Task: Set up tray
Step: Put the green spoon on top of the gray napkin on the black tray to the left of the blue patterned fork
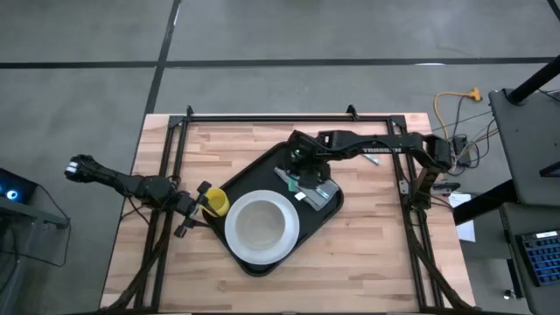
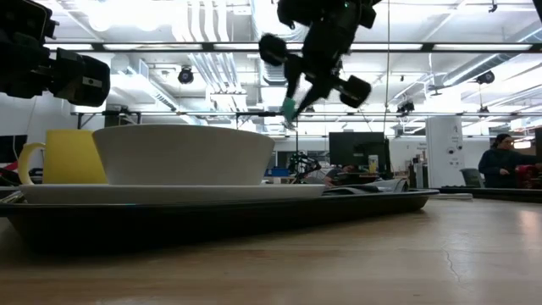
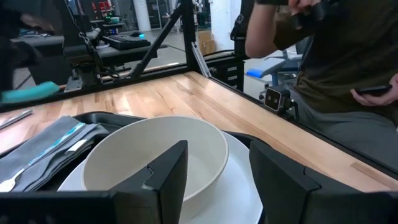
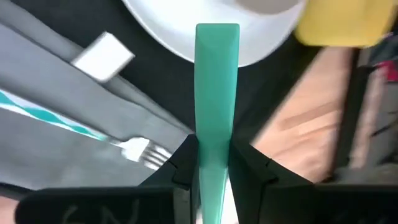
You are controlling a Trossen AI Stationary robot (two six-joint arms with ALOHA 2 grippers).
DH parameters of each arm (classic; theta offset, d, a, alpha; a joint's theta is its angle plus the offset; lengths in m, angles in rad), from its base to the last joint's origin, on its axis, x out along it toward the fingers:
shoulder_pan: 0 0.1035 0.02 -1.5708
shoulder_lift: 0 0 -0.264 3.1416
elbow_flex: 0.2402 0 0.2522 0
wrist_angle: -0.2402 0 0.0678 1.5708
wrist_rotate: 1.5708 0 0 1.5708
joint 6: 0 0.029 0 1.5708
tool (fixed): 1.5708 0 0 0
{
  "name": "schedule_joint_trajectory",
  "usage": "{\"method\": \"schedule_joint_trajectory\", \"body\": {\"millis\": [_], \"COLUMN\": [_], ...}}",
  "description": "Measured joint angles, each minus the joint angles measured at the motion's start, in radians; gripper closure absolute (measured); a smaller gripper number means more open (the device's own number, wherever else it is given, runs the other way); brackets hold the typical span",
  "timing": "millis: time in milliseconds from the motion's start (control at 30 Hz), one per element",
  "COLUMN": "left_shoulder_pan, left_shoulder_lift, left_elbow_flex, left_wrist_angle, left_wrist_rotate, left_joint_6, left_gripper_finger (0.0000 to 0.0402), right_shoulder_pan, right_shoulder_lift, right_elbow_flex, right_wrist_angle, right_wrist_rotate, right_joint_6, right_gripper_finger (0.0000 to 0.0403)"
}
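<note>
The tray (image 1: 262, 179) lies mid-table, carrying plate (image 1: 261, 229), bowl (image 4: 267, 5) and napkin (image 1: 308, 186). A teal utensil (image 4: 217, 106) is clamped in the right gripper (image 4: 216, 158) above the napkin. Judged step: cutlery placement; lowering beside the fork (image 4: 140, 151) is called for. Left gripper (image 3: 214, 177), fingers parted, waits at the tray's edge by the yellow cup (image 1: 214, 204).

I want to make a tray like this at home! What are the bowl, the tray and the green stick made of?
Bowl: probably glazed ceramic, smooth glossy white. Tray: likely matte black plastic. Green stick, pinched in the right hand: looks like smooth teal plastic, maybe a utensil handle.
</note>
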Motion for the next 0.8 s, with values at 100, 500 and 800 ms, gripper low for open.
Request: {"method": "schedule_joint_trajectory", "body": {"millis": [100, 500, 800], "left_shoulder_pan": [0.0, 0.0, 0.0], "left_shoulder_lift": [0.0, 0.0, 0.0], "left_elbow_flex": [0.0, 0.0, 0.0], "left_wrist_angle": [0.0, 0.0, 0.0], "left_wrist_rotate": [0.0, 0.0, 0.0], "left_joint_6": [0.0, 0.0, 0.0], "left_gripper_finger": [0.0242, 0.0242, 0.0242], "right_shoulder_pan": [0.0, 0.01, 0.023], "right_shoulder_lift": [0.0, 0.006, 0.105], "right_elbow_flex": [0.022, 0.056, 0.039], "right_wrist_angle": [0.05, 0.059, -0.076], "right_wrist_rotate": [0.004, -0.002, 0.013], "right_joint_6": [-0.044, -0.238, -0.456], "right_gripper_finger": [0.0353, 0.0353, 0.0353]}}
